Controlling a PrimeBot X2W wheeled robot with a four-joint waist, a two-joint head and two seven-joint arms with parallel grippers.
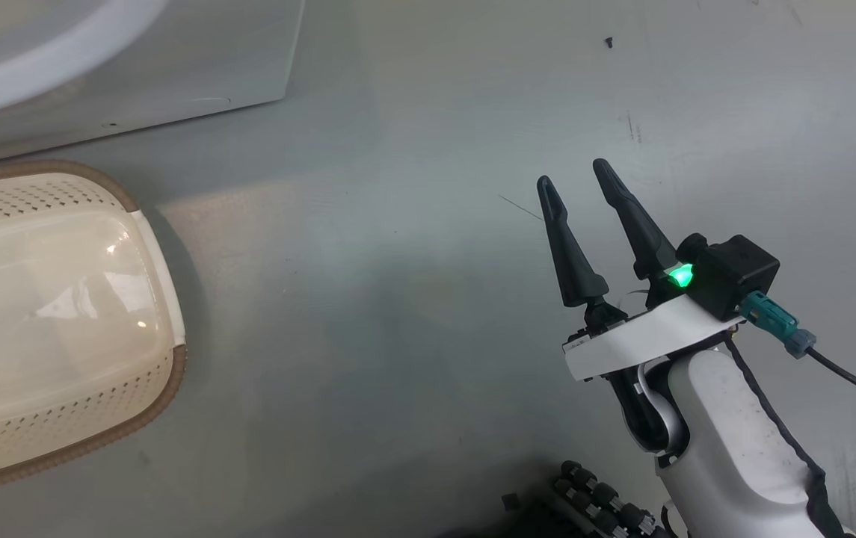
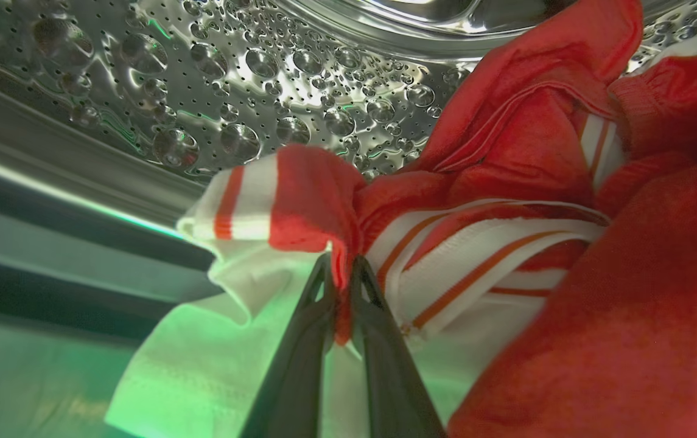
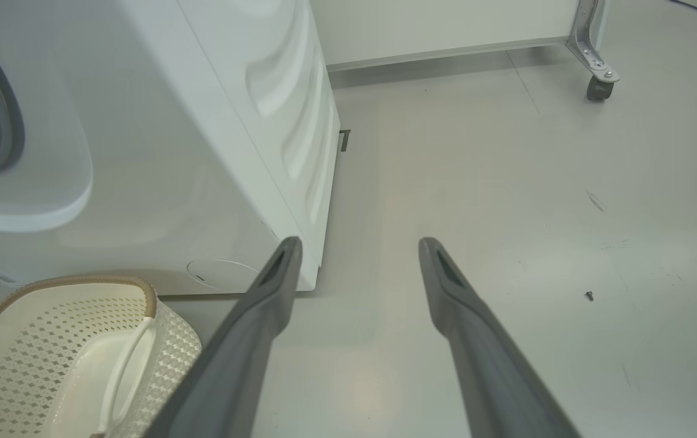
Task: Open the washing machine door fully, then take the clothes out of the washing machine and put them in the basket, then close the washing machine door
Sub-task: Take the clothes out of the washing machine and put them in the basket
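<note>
While the left gripper [image 2: 339, 267] has its two long dark fingers pinched together on a thin fold of the red basketball jersey with red-and-white striped trim [image 2: 506, 152], the step in hand appears to be drawing the clothes out of the perforated steel drum [image 2: 232, 91]. The jersey lies bunched deep in the drum, with white fabric spread under it.

The grip takes only an edge of cloth, so a slow, steady pull straight back through the opening looks wisest. A jerk could slip the fold free. Lifting a little on the way out should keep the bulk from dragging on the grey rubber seal [image 3: 10, 121] of the big white washing machine [image 3: 202, 152]. The white fabric may be left behind and need a second reach.

The small cream perforated basket with a brown woven-look rim [image 3: 80, 281] stands on the pale grey floor [image 1: 398, 299] just in front of the machine, holding no clothes. The right gripper [image 1: 572, 173] hangs over bare floor, fingers spread wide and holding nothing.
</note>
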